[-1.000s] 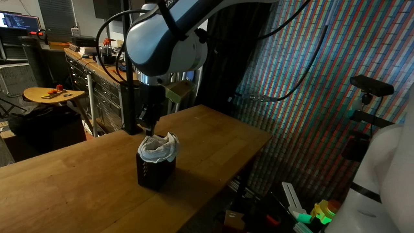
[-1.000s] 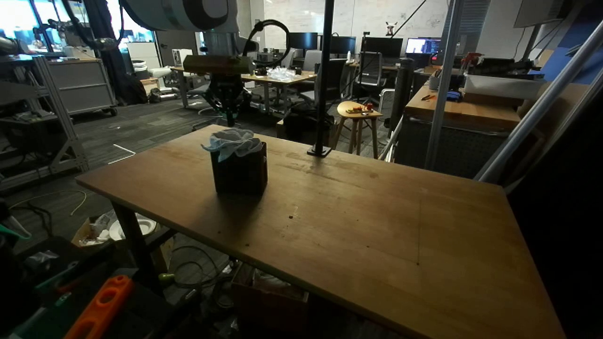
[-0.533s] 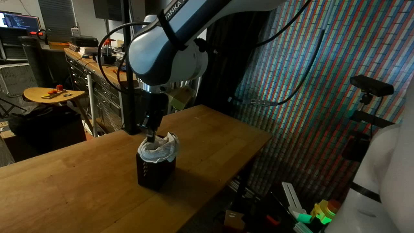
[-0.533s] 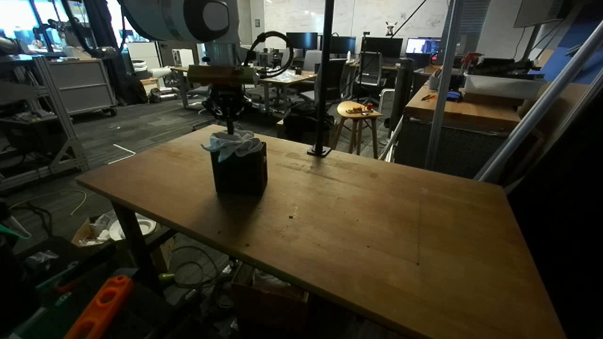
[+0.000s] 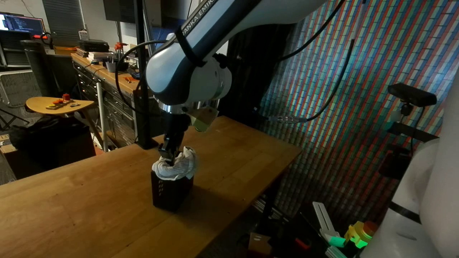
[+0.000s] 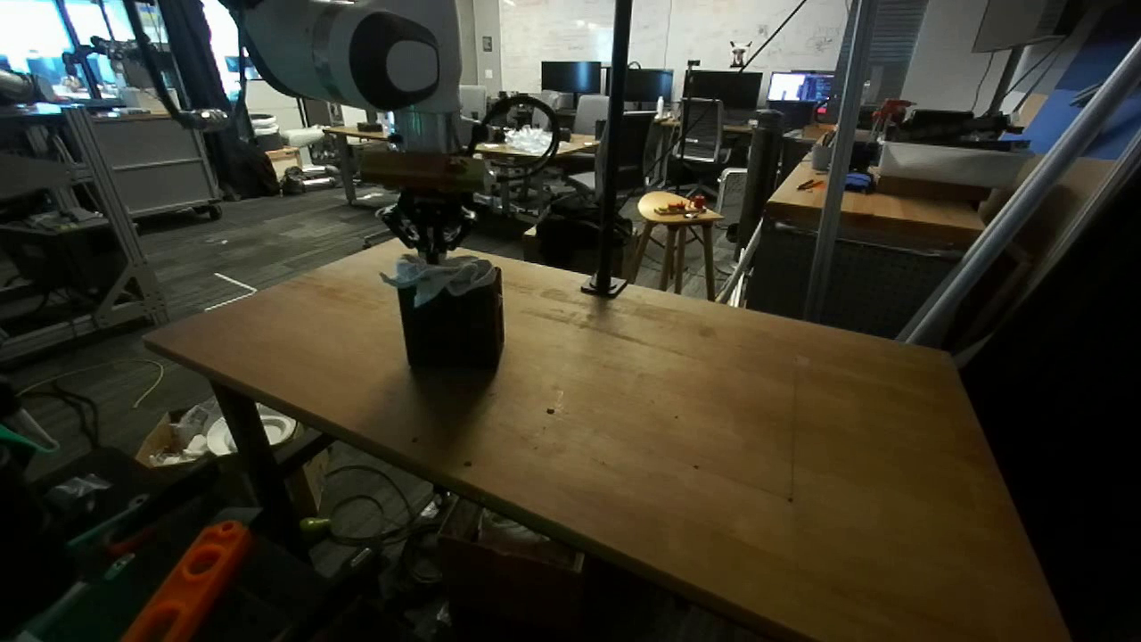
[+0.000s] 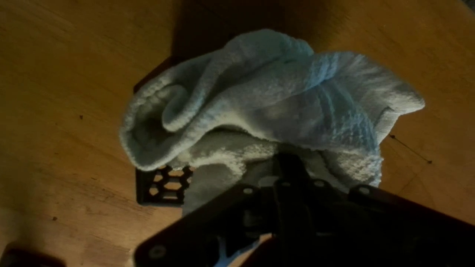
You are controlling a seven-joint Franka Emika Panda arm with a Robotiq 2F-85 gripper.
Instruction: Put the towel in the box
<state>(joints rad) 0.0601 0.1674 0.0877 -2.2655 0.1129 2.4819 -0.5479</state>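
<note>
The tool (image 5: 171, 162) is standing closed over the box (image 6: 453, 330), its fingertips (image 7: 290, 168) together and sunk among the folds of the towel (image 7: 259, 100); whether any cloth is being pinched between them cannot be told. The towel is lying directly beneath the tool, heaped over the mouth of the box, with a loose corner sticking out past the wall to the right of the tool in the wrist view.

The towel is looking soft, light and rough-textured, so it should be yielding easily under the tool, with little danger of slipping or damage. Being limp, it will probably be dimpling where it is pushed while its outer folds are riding up. For a fresh hold, the thick raised fold just beyond the fingertips in the wrist view is offering the best purchase.

The box is standing upright on the worktop (image 6: 669, 401) below the tool, its honeycomb-cut side showing to the tool's left in the wrist view. The towel is covering most of its opening, so what is lying deeper inside is hidden; the task seems to be nearing its end, with tucking remaining. Well below the tool, under the worktop's edge, a carton (image 6: 513, 575) is holding crumpled, pale wrapping (image 6: 524, 532).
</note>
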